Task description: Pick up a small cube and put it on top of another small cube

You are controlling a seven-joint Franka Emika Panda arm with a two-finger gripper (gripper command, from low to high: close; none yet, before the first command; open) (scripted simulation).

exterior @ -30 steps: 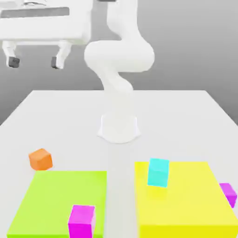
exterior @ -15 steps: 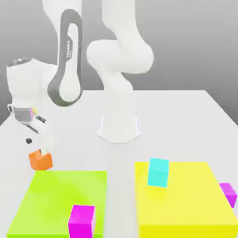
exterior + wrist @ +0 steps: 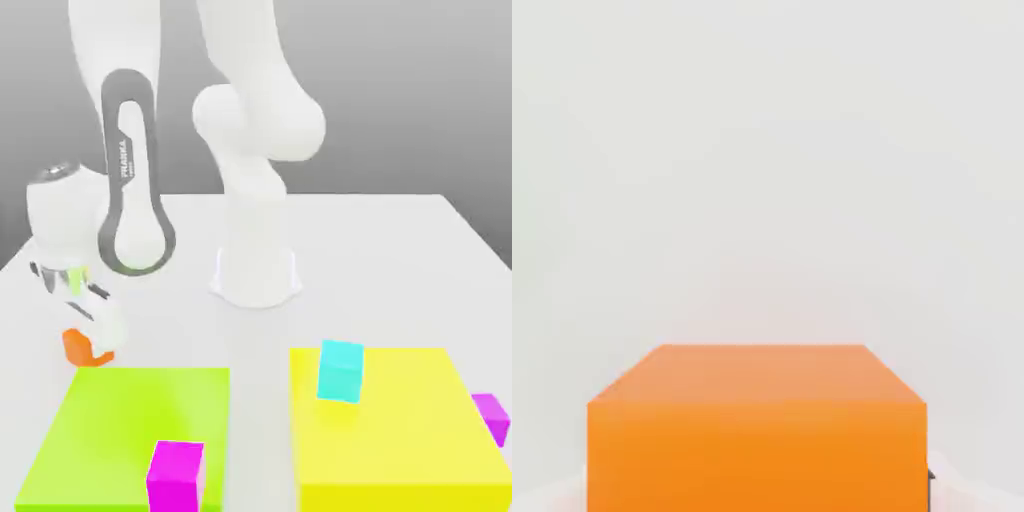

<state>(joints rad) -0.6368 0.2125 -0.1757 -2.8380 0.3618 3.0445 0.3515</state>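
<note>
The tool (image 3: 92,335) is closed on the orange cube (image 3: 80,347), which rests on the white table (image 3: 400,260).

A flat lime-green square mat (image 3: 120,420) and a flat yellow square mat (image 3: 420,440) lie side by side, apart, on the white tabletop (image 3: 400,250), the green one toward the exterior view's left. A narrow strip of bare table separates the two.
</note>
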